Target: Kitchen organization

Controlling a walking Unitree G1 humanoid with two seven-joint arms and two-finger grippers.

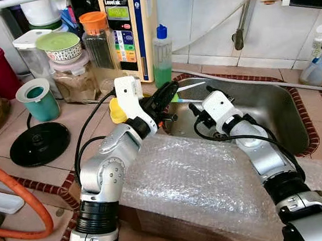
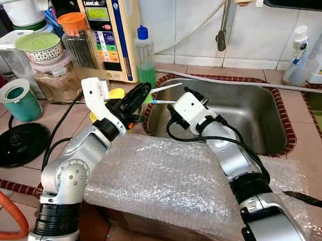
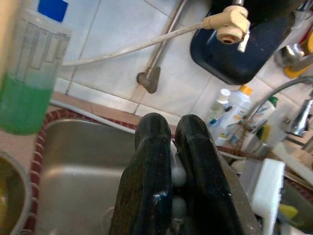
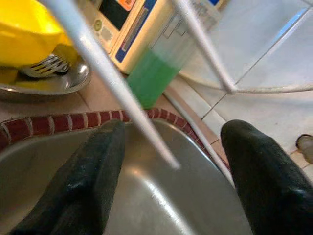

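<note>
From the head views, the left end effector [image 1: 167, 93] reaches over the near-left corner of the steel sink [image 1: 280, 110], fingers pressed together on thin white sticks [image 1: 190, 86] whose free ends jut out over the basin; the right end effector [image 2: 174, 110] sits just beside it at the sink's rim, facing those sticks. The sticks look light, stiff and smooth, so they may well slip or pivot in a pinch; a hold near the middle, both taken together, seems safest. On the tiled surface [image 1: 90, 122] behind stand a bottle [image 1: 162, 57] about a third full of green liquid, a jar [image 1: 98, 45] with an orange lid holding something dark, a teal cup [image 1: 38, 99] and a yellow lid [image 1: 117, 110]; bubble wrap [image 1: 197, 181] covers the near edge.

In the left wrist view the fingers [image 3: 149, 166] are closed side by side; something pale shows in the narrow slit between them, probably the sticks' held ends, though it is too blurred to be sure.

In the right wrist view the fingers [image 4: 93, 169] stand wide apart and empty, with one stick crossing between them above the bare sink floor.
</note>
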